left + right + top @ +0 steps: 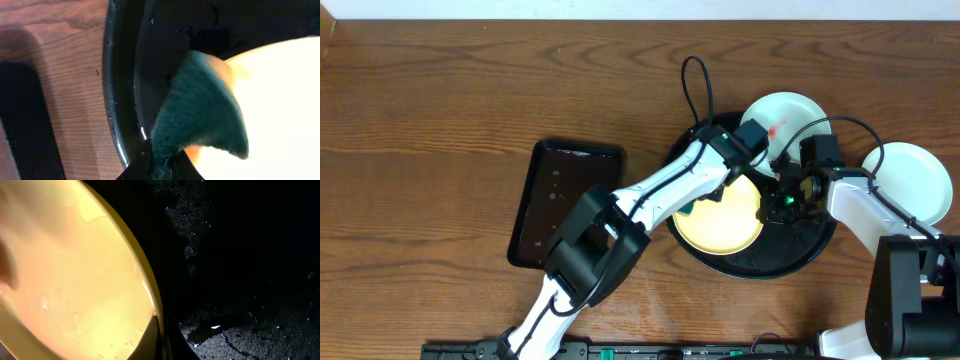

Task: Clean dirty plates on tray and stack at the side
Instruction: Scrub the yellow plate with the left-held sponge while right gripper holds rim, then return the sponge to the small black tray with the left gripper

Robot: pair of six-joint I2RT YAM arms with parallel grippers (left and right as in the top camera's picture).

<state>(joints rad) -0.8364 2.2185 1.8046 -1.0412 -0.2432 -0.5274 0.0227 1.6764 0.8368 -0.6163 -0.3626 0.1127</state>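
While the left gripper [158, 164] pinches a green scouring pad [200, 115] between nearly closed fingers, we see the pad lying over the edge of the yellow plate [725, 222]. That plate sits inside the round black tray [800, 250], toward its left side. The right gripper [161, 339] is clamped narrow on the same plate's rim (one finger inside, one outside). We note water droplets on the tray floor in the right wrist view. A white plate with a red streak [782, 118] overlaps the tray's far rim. A plain white plate [910, 180] sits on the wood tabletop [420, 150] right of the tray. The rectangular black tray [565, 205] lies left of the round one, apart from it.
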